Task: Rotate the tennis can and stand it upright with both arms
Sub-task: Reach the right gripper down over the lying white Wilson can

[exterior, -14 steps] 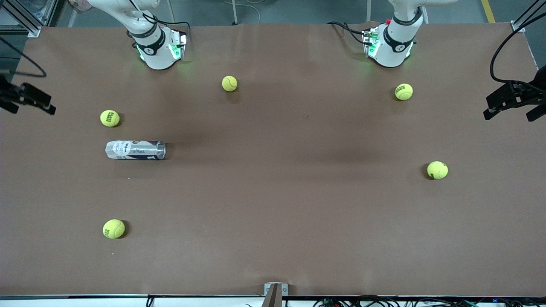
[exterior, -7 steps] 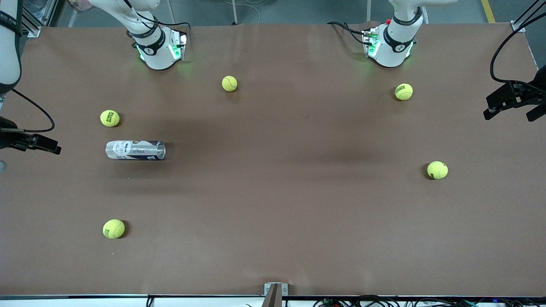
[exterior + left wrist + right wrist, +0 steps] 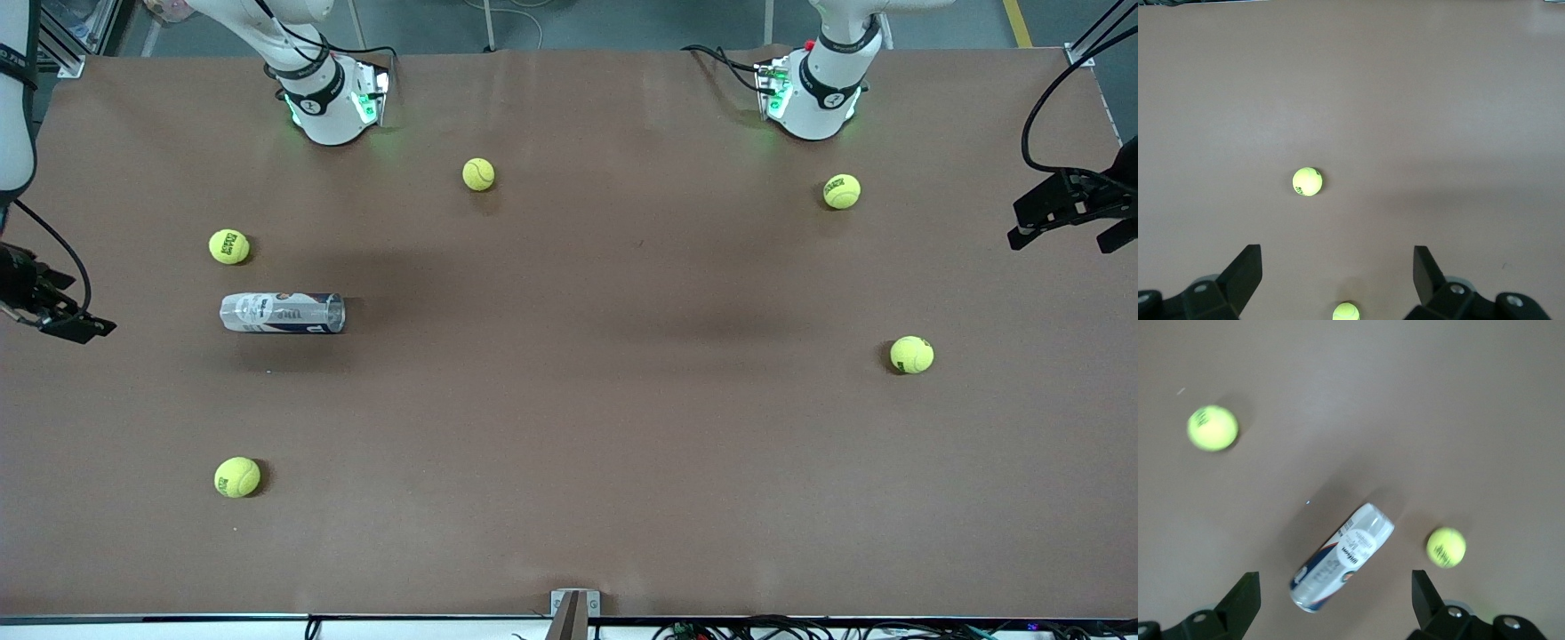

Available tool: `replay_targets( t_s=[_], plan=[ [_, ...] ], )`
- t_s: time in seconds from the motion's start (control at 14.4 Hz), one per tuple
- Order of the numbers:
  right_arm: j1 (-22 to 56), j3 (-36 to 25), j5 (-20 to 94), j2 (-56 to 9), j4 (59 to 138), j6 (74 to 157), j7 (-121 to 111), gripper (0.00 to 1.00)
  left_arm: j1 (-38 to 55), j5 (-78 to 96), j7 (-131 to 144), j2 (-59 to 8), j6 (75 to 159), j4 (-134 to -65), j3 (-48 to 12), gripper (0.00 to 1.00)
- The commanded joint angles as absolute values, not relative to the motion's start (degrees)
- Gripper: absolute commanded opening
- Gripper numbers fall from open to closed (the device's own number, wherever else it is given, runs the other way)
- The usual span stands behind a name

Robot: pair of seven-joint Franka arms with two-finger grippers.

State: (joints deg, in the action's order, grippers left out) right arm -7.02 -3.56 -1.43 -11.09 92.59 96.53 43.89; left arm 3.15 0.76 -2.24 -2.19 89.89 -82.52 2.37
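The right gripper [image 3: 67, 324] is on the move: a second ago it sat higher at the table's edge, level with the nearest tennis ball, and now it has swung down to about the level of the can, at the right arm's end of the table. Its own wrist view confirms the approach, with the can framed between its spread fingers [image 3: 1245, 600], jaws wide and empty. To my eye that is the opening reach, with no contact yet.

The left gripper [image 3: 1062, 213] has not budged in that second. It waits over the left arm's end of the table, jaws released, holding nothing, its camera looking down on bare brown table and two tennis balls [image 3: 1307, 181].

The tennis can [image 3: 282, 313] itself has not shifted. It lies flat on its side on the table [image 3: 569, 427], toward the right arm's end, long axis running across the table. One ball [image 3: 228, 246] sits just farther from the front camera than the can, another [image 3: 236, 476] well nearer.

The can is a clear tube with a white and navy label [image 3: 1346, 557]; its rimmed end points toward the table's middle, the pale end toward the right gripper. It looks empty. Uprighting has not begun.
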Motion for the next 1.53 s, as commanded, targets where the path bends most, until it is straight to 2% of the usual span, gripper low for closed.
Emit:
replay_targets(
  t_s=[0.0,0.21,0.7,0.98,1.46],
  plan=[
    [-5.4,-2.8,-1.3,-9.7,96.1,96.5,61.8,1.0,3.2,0.9,-1.9,-2.2,90.1,-82.0,2.5,1.0],
    [-3.3,-2.8,-1.4,-9.7,100.4,97.2,73.9,1.0,3.2,0.9,-1.9,-2.3,90.1,-82.0,2.5,1.0],
    [-3.3,-2.7,-1.3,-9.8,102.8,98.3,76.0,1.0,3.2,0.9,-1.9,-2.3,90.1,-82.0,2.5,1.0],
    [-3.3,-2.7,-1.2,-8.4,110.7,105.3,77.9,1.0,3.2,0.9,-1.9,-2.3,90.1,-82.0,2.5,1.0],
    [-3.3,-2.7,0.9,-7.6,118.5,113.1,79.1,1.0,3.2,0.9,-1.9,-2.2,90.1,-82.0,2.5,1.0]
  ],
)
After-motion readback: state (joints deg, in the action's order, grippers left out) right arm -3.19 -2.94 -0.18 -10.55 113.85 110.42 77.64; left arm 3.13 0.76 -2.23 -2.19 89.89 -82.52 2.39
